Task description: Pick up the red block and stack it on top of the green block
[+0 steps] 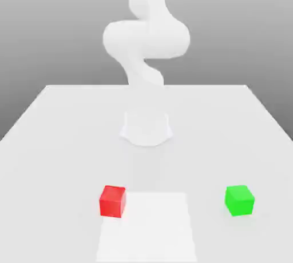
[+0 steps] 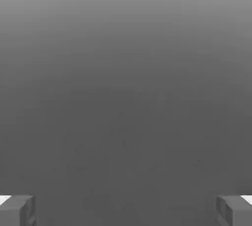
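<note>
On the white table [image 1: 51, 142], a red block [image 1: 113, 200] rests near the front, toward the exterior view's left. A green block [image 1: 239, 200] stands level with it toward the exterior view's right, well apart from it. The arm [image 1: 146, 39] rises from its base [image 1: 146, 128] and leaves the top of the exterior view, so the hand is hidden there. In the hand view my gripper [image 2: 126, 211] is open: its grey fingertips [image 2: 17, 210] sit far apart, with only plain grey background between them. Neither block appears in the hand view.
A brighter white square patch [image 1: 146, 227] lies on the table between the two blocks, reaching the front edge. The arm's base stands at mid-table behind the blocks. The table's side edges slant in toward the back.
</note>
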You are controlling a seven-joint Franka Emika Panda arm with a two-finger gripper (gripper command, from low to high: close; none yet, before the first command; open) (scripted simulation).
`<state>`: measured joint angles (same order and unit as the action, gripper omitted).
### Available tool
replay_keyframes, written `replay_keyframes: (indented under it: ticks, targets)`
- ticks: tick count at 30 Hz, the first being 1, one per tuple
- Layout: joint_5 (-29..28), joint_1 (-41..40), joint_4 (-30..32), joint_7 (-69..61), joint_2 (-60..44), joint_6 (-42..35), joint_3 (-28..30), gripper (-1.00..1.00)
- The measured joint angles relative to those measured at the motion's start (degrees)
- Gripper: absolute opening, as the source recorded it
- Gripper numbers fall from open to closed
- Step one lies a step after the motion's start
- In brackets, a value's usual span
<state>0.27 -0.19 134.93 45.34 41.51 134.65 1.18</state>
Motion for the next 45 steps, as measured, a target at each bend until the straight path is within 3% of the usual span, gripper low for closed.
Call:
replay_keyframes:
  ticks: [18,25,26,33,41,45]
  targets:
    - [-0.34,-4.27,25.77,-2.38,-38.65,24.98,6.55,0.00]
    - [4.83,-6.89,25.06,-6.28,-53.10,36.92,2.80,0.00]
    - [5.28,-7.40,24.90,-6.60,-54.32,37.96,2.18,-1.00]
    - [5.03,-7.45,24.91,-6.39,-54.20,37.85,2.15,-1.00]
    - [-0.34,-7.46,26.37,-3.89,-40.64,25.79,2.62,-1.00]
    - [0.12,5.23,24.36,-10.10,-39.44,22.60,-3.83,-1.00]
